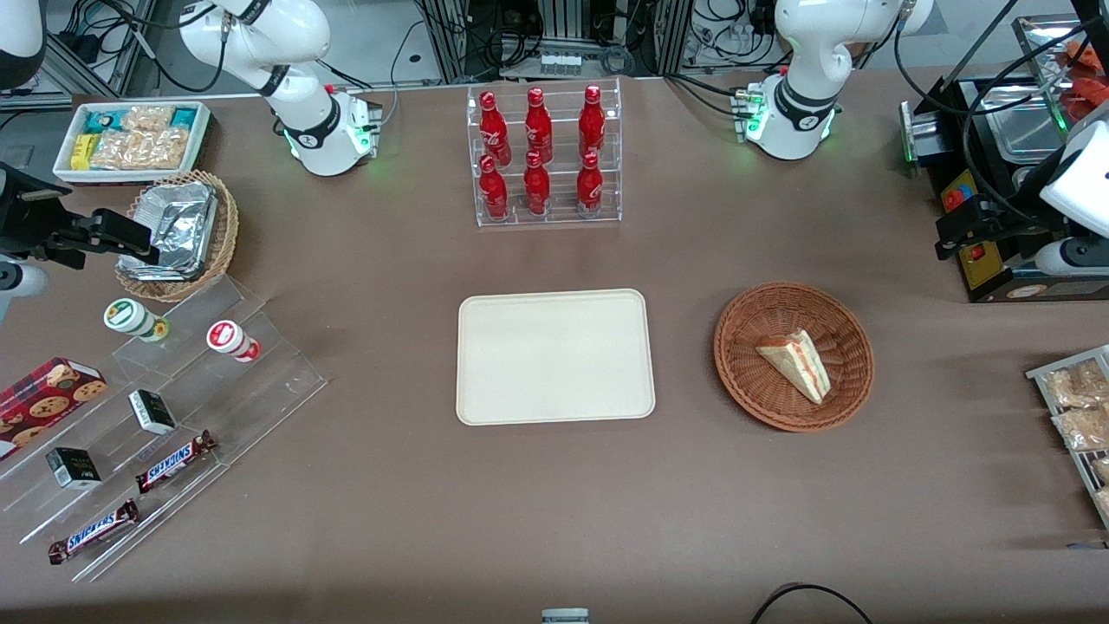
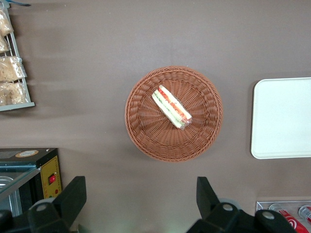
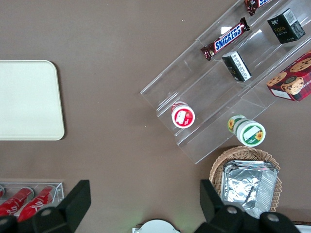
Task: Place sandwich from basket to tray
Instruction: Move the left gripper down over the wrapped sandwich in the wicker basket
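The sandwich point(image 1: 797, 364) point(image 2: 171, 107), a pale bread wedge with red and green filling, lies in the round reddish-brown wicker basket point(image 1: 745, 347) point(image 2: 146, 136). The cream rectangular tray point(image 1: 554, 355) point(image 2: 282, 116) lies flat beside the basket, toward the parked arm's end, with nothing on it. My left gripper point(image 1: 946, 238) point(image 2: 140, 194) hangs high over the table toward the working arm's end, farther from the front camera than the basket. It is open wide, and only bare brown tablecloth shows between its fingers.
A black appliance with a red button point(image 1: 996, 260) point(image 2: 29, 170) stands close to the gripper. A rack of snack packets point(image 1: 1074, 407) point(image 2: 12, 63) sits at the working arm's table edge. A clear rack of red bottles point(image 1: 546, 156) stands farther from the front camera than the tray.
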Motion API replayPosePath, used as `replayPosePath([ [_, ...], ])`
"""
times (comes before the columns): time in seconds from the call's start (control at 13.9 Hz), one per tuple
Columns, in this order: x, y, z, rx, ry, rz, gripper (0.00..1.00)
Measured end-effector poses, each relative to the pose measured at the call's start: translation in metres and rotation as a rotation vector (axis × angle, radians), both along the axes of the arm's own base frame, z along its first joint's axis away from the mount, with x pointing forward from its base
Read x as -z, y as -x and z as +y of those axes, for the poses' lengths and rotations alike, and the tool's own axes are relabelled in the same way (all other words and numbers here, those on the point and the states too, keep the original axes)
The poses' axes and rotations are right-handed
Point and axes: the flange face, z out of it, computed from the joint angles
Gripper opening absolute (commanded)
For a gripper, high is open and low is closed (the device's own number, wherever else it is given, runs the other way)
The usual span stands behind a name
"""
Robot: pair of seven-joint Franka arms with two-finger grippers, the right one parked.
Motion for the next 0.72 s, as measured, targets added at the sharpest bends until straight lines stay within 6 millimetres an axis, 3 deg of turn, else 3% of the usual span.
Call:
replayPosePath([
  [0.36, 0.009, -0.001, -0.003, 0.006, -0.001, 0.022, 1.0],
  [0.51, 0.035, -0.009, -0.004, 0.007, -0.002, 0.051, 1.0],
  [0.72, 0.105, -0.026, -0.014, -0.057, -0.002, 0.037, 1.0],
])
